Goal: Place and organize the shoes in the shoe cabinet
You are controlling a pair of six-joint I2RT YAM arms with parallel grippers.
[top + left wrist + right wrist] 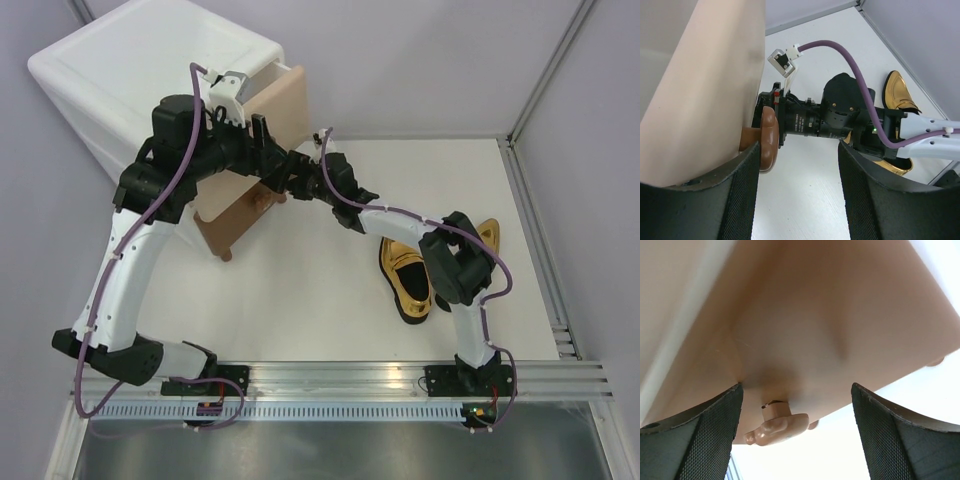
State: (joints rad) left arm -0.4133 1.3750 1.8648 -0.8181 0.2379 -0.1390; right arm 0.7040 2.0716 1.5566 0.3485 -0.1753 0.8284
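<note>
Upper tan drawer (228,225) juts from the white cabinet (130,70), long axis running out toward mid-table (320,300). Right gripper (796,390) is spread wide astride the bear knob (776,424), apparently not touching it. Left gripper (799,146) gapes empty, just beside. Judgement: centre the knob, pinch squarely, move straight along the slide. Gold shoe (405,280) lies well right, toe pointing away from the bases; its mate is partly hidden.

Gold shoes (405,285) half hidden under right arm (455,262) (second mostly covered)
</note>
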